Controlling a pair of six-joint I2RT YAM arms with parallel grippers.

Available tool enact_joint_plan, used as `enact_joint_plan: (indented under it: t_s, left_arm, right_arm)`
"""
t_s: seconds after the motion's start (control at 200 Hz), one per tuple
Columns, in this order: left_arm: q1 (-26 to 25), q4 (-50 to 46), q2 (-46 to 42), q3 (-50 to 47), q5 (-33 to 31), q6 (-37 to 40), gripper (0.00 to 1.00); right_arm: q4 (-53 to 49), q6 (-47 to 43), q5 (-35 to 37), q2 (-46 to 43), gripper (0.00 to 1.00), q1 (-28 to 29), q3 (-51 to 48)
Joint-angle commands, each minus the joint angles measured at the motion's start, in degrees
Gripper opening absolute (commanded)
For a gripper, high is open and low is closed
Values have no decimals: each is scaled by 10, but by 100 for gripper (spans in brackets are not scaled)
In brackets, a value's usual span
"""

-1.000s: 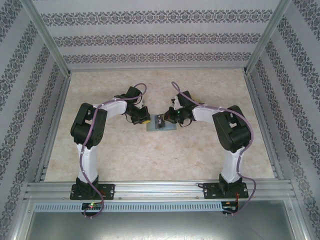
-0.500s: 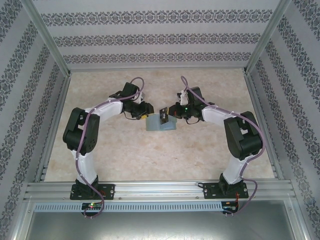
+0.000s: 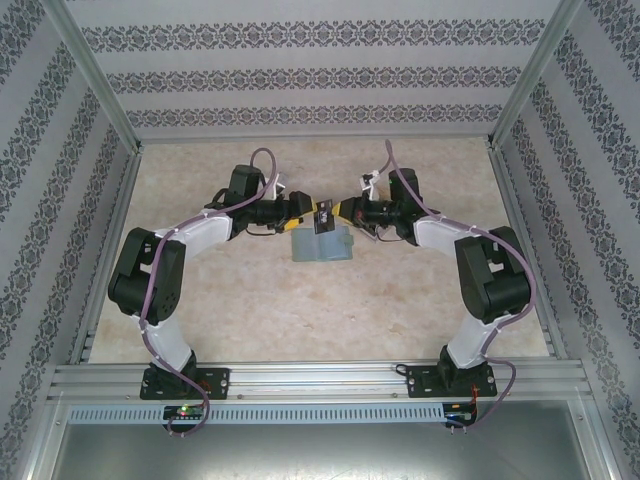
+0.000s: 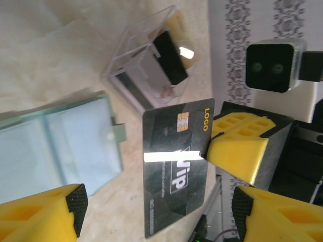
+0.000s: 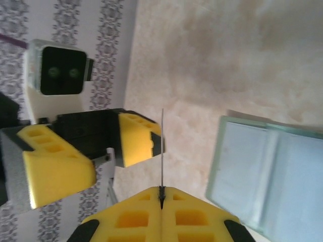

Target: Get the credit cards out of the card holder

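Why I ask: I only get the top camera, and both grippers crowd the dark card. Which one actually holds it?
Observer: The right gripper; its wrist camera shows it clamped shut on the edge of the card.
Operator: And the left?
Observer: The left gripper is open wide, facing the card's printed side.
Operator: Anything near the wallet I'm missing?
Observer: A clear plastic box on the table, close to the tab of the open wallet.
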Motion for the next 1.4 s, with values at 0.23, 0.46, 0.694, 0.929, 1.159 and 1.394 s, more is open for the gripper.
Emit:
enact_joint_plan:
  t_s: [0.23, 0.46, 0.694, 0.929, 1.159, 1.394]
  left_arm:
    - [-5, 161, -23, -1, 72, -97, 57]
    - [-14, 173, -36, 7, 76, -100, 18]
    - [-16, 210, -37, -2, 79, -128, 0]
    - [-16, 215, -36, 0, 75, -144, 0]
    - [-16, 179, -33, 5, 68, -134, 5]
    - [3, -19, -24, 38, -3, -59, 48]
  right_arm:
    - [149, 111, -62, -41, 0, -8, -12]
    - [171, 128, -65, -36, 0, -7, -10]
    - [176, 135, -64, -32, 26, -3, -12]
    - [183, 140, -72, -24, 29, 8, 1]
    - [179, 130, -74, -18, 5, 9, 12]
    - [-22, -42, -3, -45, 0, -6, 45]
